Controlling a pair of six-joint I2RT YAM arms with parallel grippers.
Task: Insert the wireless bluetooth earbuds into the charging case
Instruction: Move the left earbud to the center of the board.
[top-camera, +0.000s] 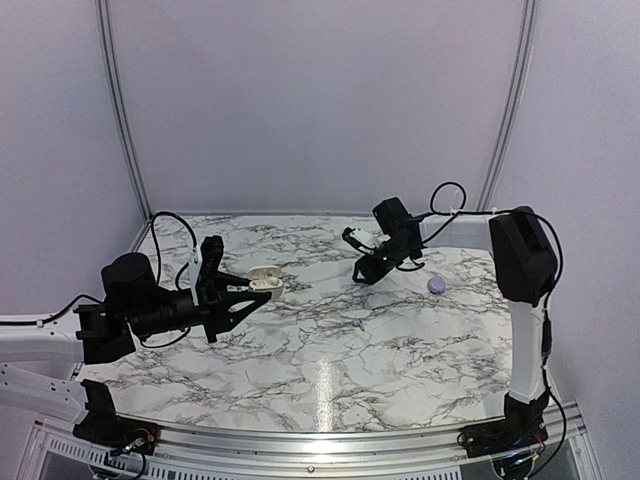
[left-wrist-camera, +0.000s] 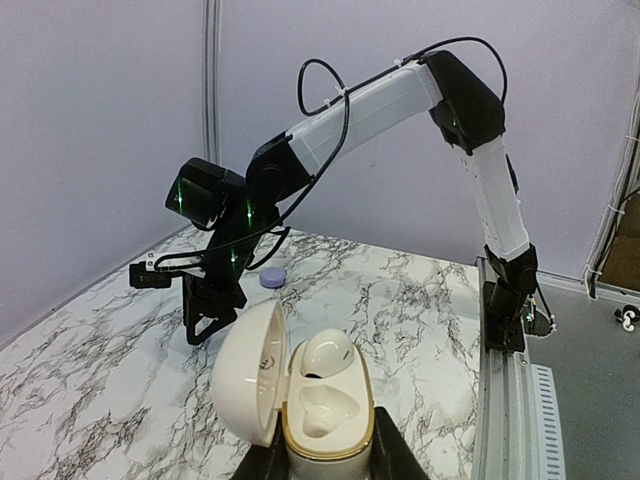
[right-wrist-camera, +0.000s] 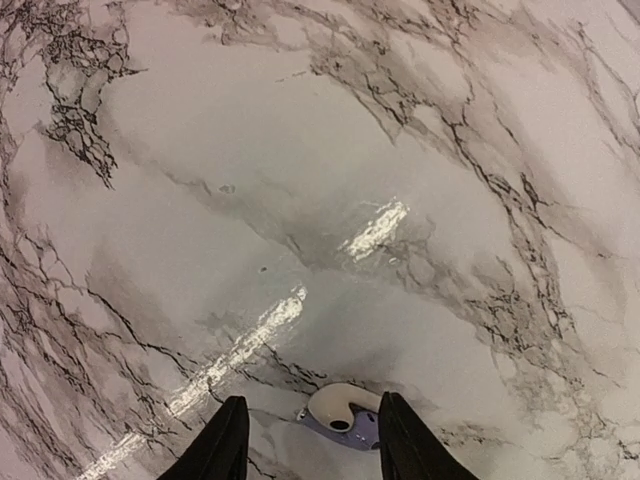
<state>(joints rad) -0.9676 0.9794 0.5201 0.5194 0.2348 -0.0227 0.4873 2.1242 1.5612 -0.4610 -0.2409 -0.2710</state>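
Along the near edge of the marble table, the two arm bases are sitting side by side on a metal rail. Just beyond them, on the left, the left gripper is clamping the charging case. Its fingers are pressing against both sides of the cream body and keeping the opening facing up. The case is standing open, with its lid swung over to one side. A seated earbud, pale cream, is resting in the farther of the two wells. The nearer well is showing only its bare moulded hollow.

Farther out, toward the middle of the table, the right gripper is reaching down close to the marble with its fingers standing partly apart. A white earbud is lying between the fingertips, with a bit of lilac showing under it. It is sitting close against one finger, while a clear strip of marble is showing between it and the other. Whether either pad is actually touching it I cannot tell.

Beyond the right gripper and off to its right, a lilac round piece is lying alone on the marble, well apart from the case. At the far edge, plain pale wall panels are closing off the table.
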